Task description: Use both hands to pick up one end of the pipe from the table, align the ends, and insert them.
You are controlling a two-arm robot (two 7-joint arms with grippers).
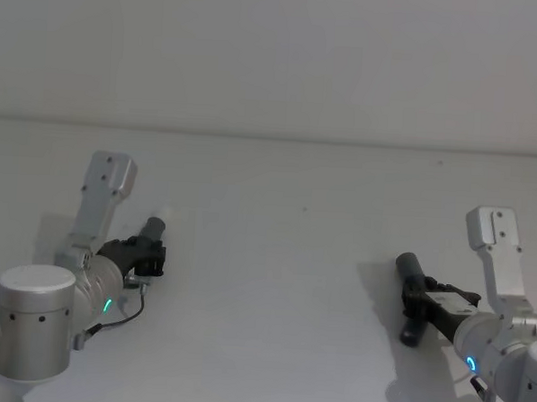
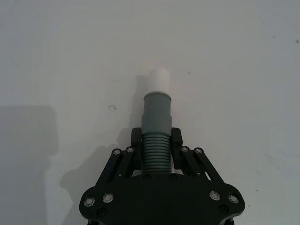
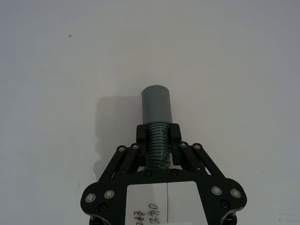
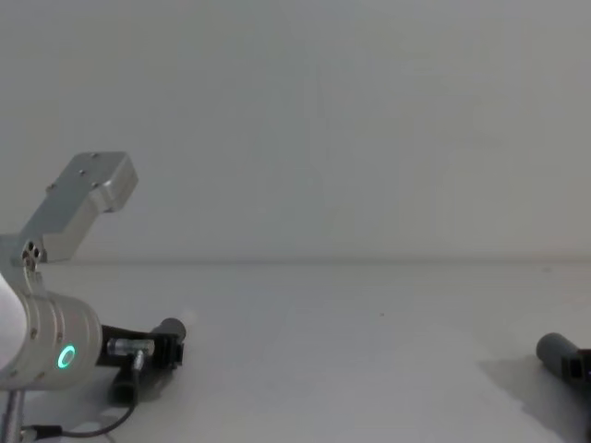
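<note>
The black plastic two-finger left tool (image 2: 156, 138) is clamped on the ribbed section of the plug piece (image 2: 157, 117), a short dark-grey plastic tube, with one finger (image 2: 136, 139) on each side of the ribs. Ahead of the ribs the tube has a smooth grey collar, then a narrower white cylindrical tip (image 2: 158, 80). In the head view this piece sits at about 8 o'clock from centre, at the plain white flat bench (image 1: 273, 282). Its long axis runs from 7 to 1 o'clock, with the white tip leading toward 1 o'clock. The black plastic two-finger right tool (image 3: 158, 133) is likewise closed on the ribs of the socket piece (image 3: 157, 105), a second short dark-grey tube ending in a smooth, plain cylindrical socket. In the head view it sits at about 4 o'clock from centre. Its long axis runs close to 12 to 6 o'clock, with the socket end leaning slightly toward 11 o'clock. Both ends point away from the robot, and the two pieces are well apart. The socket piece does not touch the bench; whether the plug piece touches it cannot be determined.
</note>
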